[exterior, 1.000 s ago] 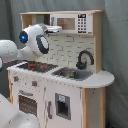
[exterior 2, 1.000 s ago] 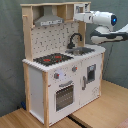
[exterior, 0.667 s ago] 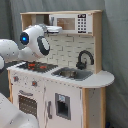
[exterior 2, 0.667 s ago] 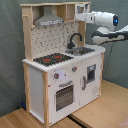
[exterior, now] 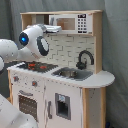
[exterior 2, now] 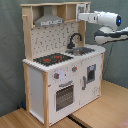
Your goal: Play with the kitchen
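Grey curtain behind; the kitchen [exterior 2: 62,60] stands on a wooden surface. My pincer [exterior 2: 81,16] reaches its top shelf — whether it grips anything I cannot tell — so I'd advance slowly.

Stands upright, filling both exterior views: kitchen [exterior: 75,95] [exterior 2: 60,85] in white and light wood, oven door shut, black faucet curving over the sink.
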